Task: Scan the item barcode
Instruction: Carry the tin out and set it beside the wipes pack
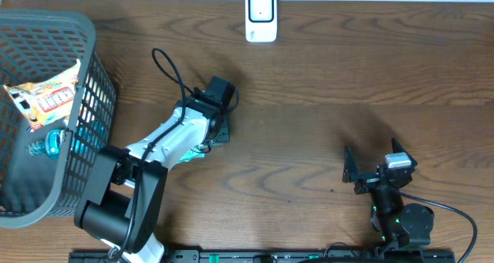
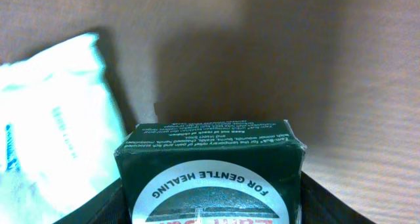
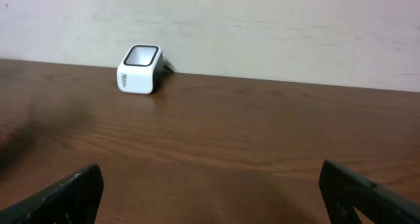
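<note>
Left hand (image 2: 210, 214) pinching green box (image 2: 210, 161) — box wedged between both fingers; right hand (image 3: 210, 201) spread wide.

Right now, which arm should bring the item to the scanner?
Left. The left hand grips the green box; the right hand is open, empty and farther from the scanner.

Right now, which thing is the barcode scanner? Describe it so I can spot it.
Follow the wooden table to its far edge by the wall, about midway across. The scanner stands alone there, well right of the mesh basket: the only small white block with a dark window.
</note>
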Robot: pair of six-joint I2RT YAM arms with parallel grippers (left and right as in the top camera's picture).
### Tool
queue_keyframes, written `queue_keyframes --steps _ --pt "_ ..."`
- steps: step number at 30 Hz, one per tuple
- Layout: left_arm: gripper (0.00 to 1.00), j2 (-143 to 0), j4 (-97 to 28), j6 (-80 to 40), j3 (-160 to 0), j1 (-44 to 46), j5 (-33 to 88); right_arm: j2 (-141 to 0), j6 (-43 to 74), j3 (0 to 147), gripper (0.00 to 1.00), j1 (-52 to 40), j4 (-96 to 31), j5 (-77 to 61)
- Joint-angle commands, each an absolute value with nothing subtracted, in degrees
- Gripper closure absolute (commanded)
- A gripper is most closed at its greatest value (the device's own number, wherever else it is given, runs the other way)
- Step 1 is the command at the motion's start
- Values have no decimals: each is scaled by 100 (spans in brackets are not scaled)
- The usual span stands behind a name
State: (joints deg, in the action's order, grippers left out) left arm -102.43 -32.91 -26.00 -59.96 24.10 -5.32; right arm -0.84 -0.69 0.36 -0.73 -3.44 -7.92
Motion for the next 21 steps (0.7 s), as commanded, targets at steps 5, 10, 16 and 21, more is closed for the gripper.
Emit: queue_keyframes --steps 5,10,16,21 --pt "43 -10265 -3579 -2062 -5830 2388 -843 -38 -93 32 1 -128 -366 -784" --pt "43 -10265 -3636 -1455 -5830 2412 -825 -38 -93 32 1 -128 -366 -784" --pt "43 -10265 -3299 -1363 -5830 2606 -497 -38 -93 32 1 -128 -366 -786" --pt "35 -10265 -3120 -1973 -5833 2709 -473 -38 -93 32 1 -128 -366 -784"
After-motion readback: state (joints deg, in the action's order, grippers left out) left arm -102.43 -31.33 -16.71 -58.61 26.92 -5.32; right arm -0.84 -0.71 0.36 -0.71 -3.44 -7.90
